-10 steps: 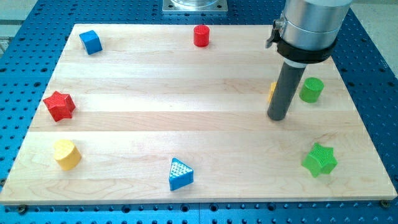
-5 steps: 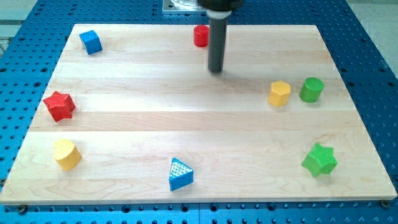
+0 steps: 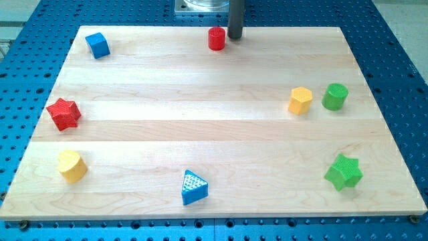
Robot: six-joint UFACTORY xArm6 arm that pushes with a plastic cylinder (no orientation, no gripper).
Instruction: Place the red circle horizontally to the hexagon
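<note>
Though upright, tip (image 3: pixel 235 38) beside red circle (image 3: pixel 216 39).

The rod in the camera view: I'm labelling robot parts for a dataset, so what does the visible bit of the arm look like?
Only a short stretch shows: a straight, plain dark grey cylindrical rod, entering from the view's top. No cables, markings or sleeves are visible. My tip is a flat, blunt end just to the view's right of the red circle. Behind it sits a grey metal plate.
</note>
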